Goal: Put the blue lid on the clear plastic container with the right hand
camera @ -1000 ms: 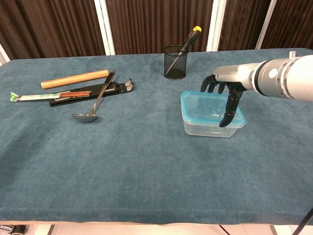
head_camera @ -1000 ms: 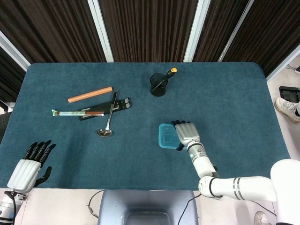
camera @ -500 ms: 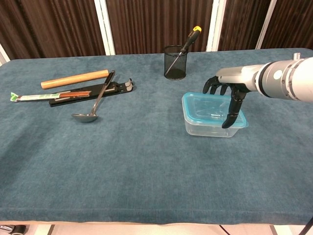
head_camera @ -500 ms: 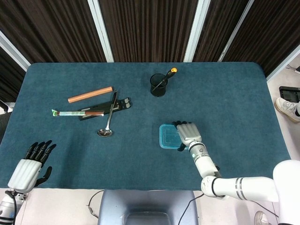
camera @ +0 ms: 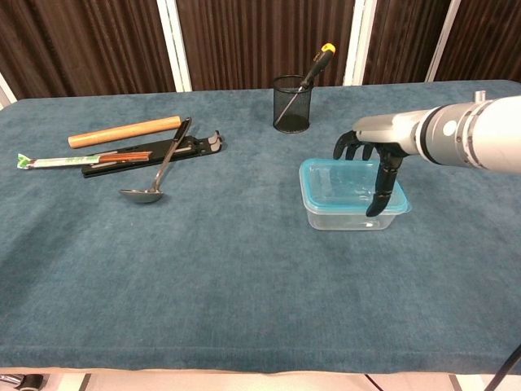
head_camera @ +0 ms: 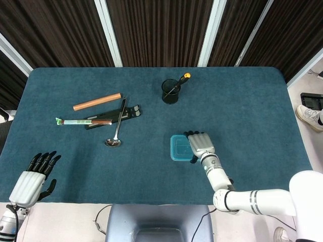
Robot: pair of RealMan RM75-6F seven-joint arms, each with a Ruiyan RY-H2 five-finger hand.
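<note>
- Dark curtains are backing a teal tabletop (camera: pixel 244 269).
- Right robot hand (camera: pixel 370 159) is resting on the blue lid (camera: pixel 342 183), fingers draped over its right edge, gripping the lidded container.
- Lid and clear plastic container (camera: pixel 346 213) are sliding slightly left from half a second ago; the lid is looking seated, possibly unsnapped.
- Left robot hand (head_camera: pixel 35 174) is idling wide, far left of the container.

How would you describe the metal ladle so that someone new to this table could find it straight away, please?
Start on the left half of the teal cloth-covered table, where a cluster of long utensils lies. The silver metal ladle lies there, its handle crossing a flat black tray and its bowl on the near side. Unlike the wooden rolling pin and the green-tipped wrapped chopsticks nearby, it is shiny with a round bowl.
</note>
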